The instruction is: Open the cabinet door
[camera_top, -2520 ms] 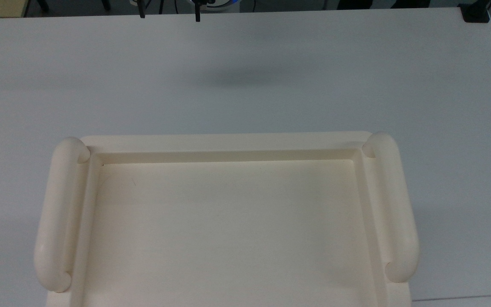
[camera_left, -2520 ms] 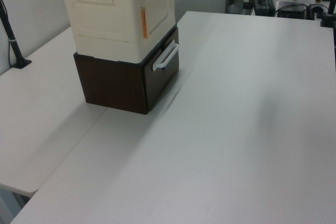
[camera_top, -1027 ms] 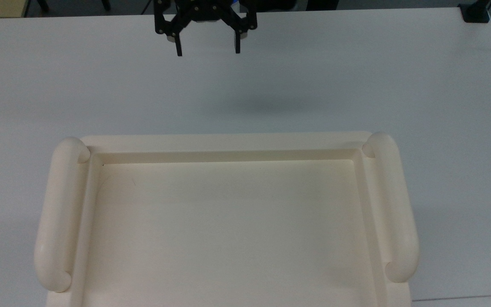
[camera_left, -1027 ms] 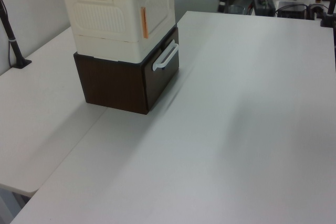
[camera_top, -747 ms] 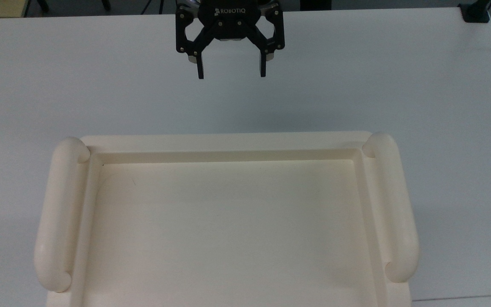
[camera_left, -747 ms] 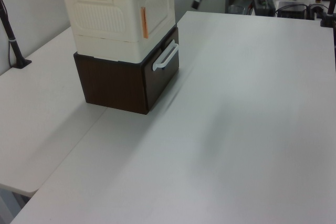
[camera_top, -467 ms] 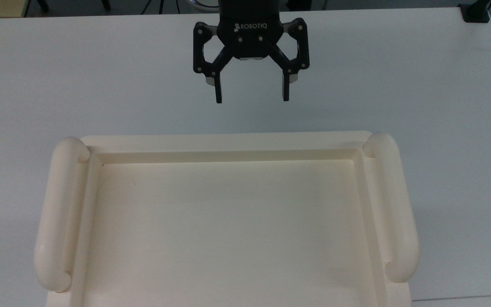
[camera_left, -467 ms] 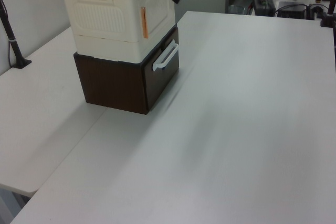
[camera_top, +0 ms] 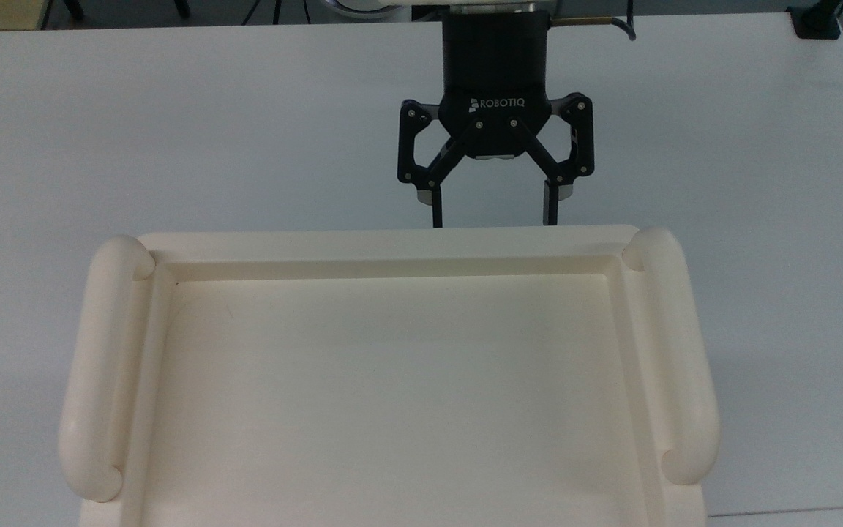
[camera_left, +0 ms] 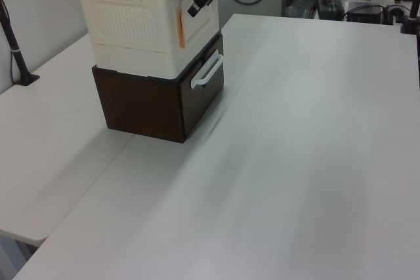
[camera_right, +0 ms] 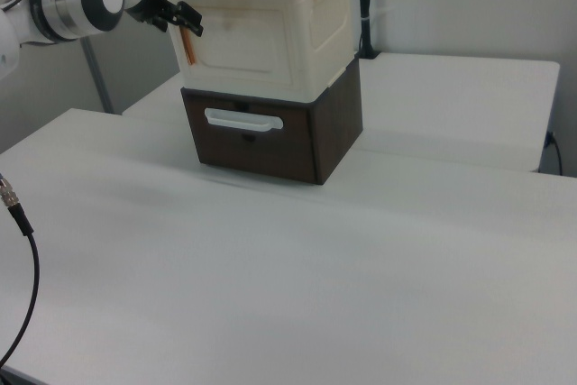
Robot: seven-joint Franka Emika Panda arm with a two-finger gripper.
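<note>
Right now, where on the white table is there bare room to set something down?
The white table is bare in front of the dark brown drawer unit. It is taken up only where the drawer unit stands with the cream plastic cabinet on it.

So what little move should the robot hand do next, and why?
Probably ease a bit further toward the cabinet door, aiming for the orange strip at its edge. The gripper is open and close to the front of the cabinet, holding nothing, and the door looks shut. The strip seems the likely thing to pinch, though I can't be sure.
</note>
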